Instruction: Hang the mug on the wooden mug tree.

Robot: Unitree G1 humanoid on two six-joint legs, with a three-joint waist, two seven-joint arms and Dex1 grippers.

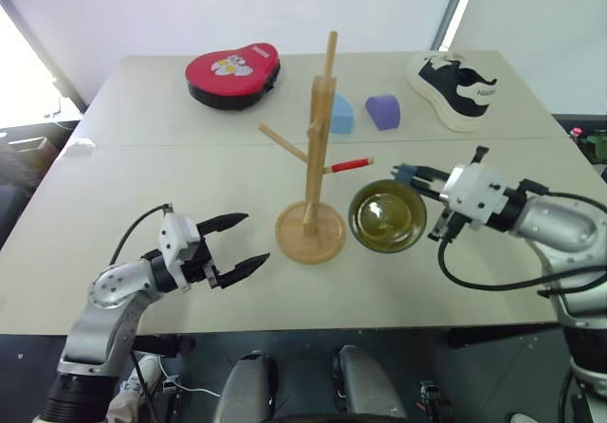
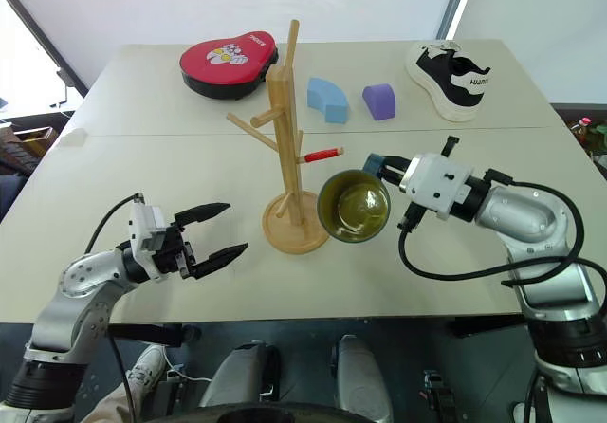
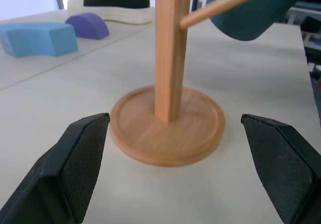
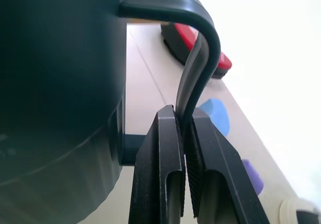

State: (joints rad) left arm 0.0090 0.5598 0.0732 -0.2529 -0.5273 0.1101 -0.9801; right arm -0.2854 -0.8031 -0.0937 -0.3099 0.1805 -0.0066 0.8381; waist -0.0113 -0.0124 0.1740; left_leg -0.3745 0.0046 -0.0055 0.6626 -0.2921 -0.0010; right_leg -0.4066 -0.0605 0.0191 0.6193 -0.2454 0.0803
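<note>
Teal mug (image 2: 354, 206) hangs pinched in right claw (image 2: 379, 167).

Mug (image 1: 387, 216): glazed ceramic, glossy inside. Mug tree (image 1: 316, 157): pale wood, smooth, satin. Table (image 1: 190, 176): matt beige. Left gripper (image 1: 237, 244) fingers (image 3: 80, 158): black, finely textured pads.

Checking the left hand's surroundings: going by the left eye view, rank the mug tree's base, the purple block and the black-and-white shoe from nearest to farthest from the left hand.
1. Wooden mug tree base, just right of the open left hand.
2. Purple block, farther back on the table, right of the post.
3. Black-and-white shoe, at the far right corner.
</note>
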